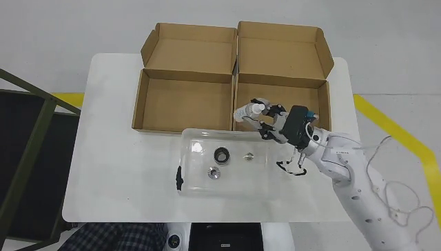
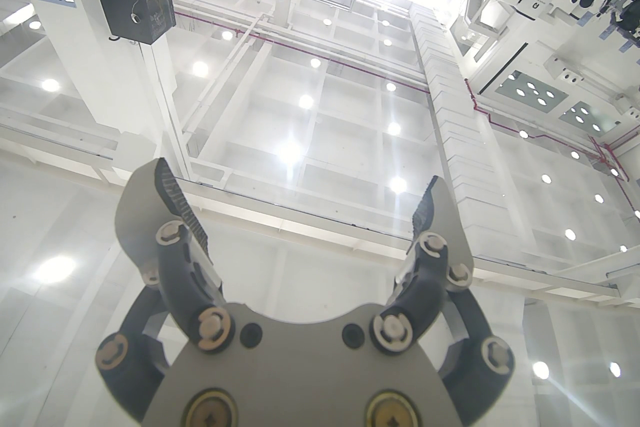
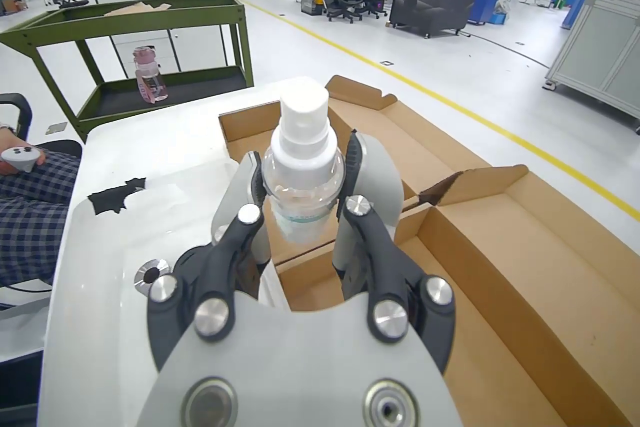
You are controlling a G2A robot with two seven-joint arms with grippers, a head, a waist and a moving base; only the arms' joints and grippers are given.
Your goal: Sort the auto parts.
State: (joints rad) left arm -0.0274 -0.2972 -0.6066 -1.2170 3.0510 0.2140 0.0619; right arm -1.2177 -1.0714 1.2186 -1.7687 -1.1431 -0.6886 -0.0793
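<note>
The right gripper [image 3: 302, 183] is clenched on a small spray bottle [image 3: 304, 158]. Its fingers press either side of the clear body just under the white cap, and the cap points up, tilted back toward the wrist. Gripping at the shoulder looks like a sensible choice, since the wider body gives the pads something to bear on.

In the top view the bottle hangs above the near corner of the right cardboard box [image 1: 306, 106], close to the wall it shares with the left cardboard box [image 1: 182, 104]. I judge this to be the carry step, with the bottle bound for the right box and not yet let go.

Just in front of the boxes sits a clear tray [image 1: 200, 141]. It holds a dark ring [image 1: 222, 155] and two small metal pieces [image 1: 249, 156] [image 1: 214, 174], which presumably await their turn. Everything stands on the white table [image 1: 117, 154].

The left gripper [image 2: 300, 198] is spread wide and empty, pointing up at the ceiling (well out of the way, so the working arm has room).
</note>
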